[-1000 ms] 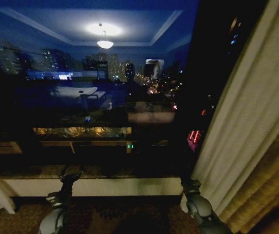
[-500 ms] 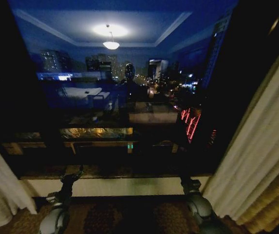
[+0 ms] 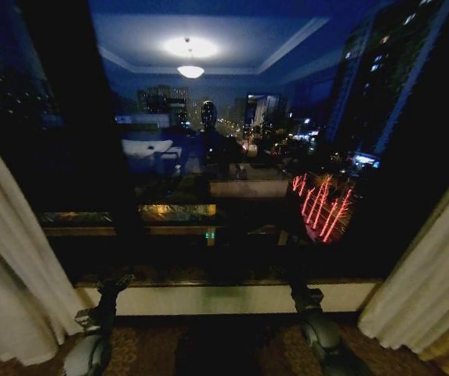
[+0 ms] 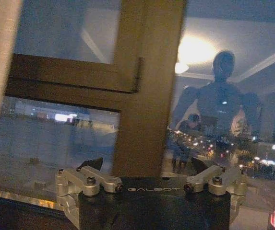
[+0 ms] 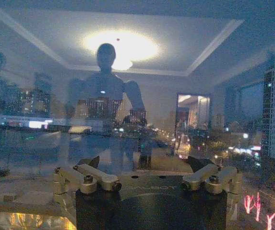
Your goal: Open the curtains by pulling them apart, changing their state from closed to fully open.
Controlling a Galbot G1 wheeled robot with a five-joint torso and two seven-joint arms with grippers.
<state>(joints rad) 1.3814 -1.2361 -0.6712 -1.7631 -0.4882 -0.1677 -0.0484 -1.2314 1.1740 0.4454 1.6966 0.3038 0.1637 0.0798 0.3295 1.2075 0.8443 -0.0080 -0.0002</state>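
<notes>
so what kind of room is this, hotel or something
Probably a high-rise hotel room or flat at night: a big window over city lights, sheer curtains drawn to each side, patterned carpet.

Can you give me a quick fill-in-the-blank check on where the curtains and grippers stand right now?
1. The left curtain panel hangs at the left edge of the window and the right curtain panel at the right edge, so the glass between them is ____.
2. The left gripper and the right gripper both have their fingers ____.
3. In the head view, both grippers sit low, in front of the pale ____ under the window.

Missing words: uncovered; open; sill
</notes>
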